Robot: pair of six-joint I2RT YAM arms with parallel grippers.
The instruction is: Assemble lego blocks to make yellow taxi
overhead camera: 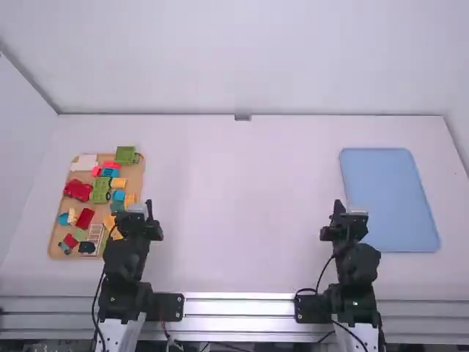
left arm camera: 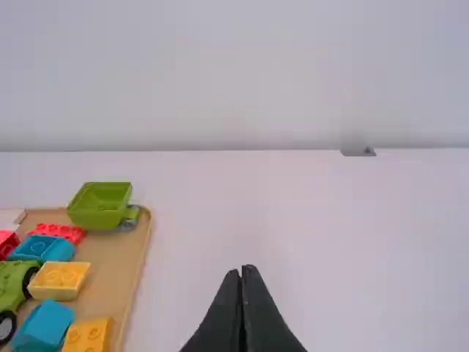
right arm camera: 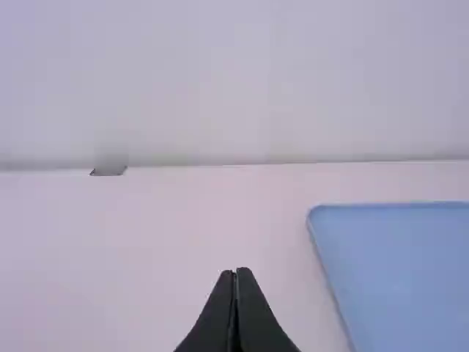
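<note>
Picking a yellow brick (left arm camera: pixel 60 280) seems my first step.
At the left, this brick lies studs up in the wooden tray (left arm camera: pixel 110 271), just beside the green wheeled base (left arm camera: pixel 11 282). I should open the left pincer (left arm camera: pixel 240 270), now narrow and empty, before I lower it; then I should take the brick by its sides, below the studs, and lift straight, so the base is not pushed. The middle of the surface (overhead camera: pixel 234 205) would suit the joining. There the right pincer (right arm camera: pixel 235 273), also closed on nothing, could steady the lower part. At the far right is the blue tray (right arm camera: pixel 396 264), maybe for the finished work.
</note>
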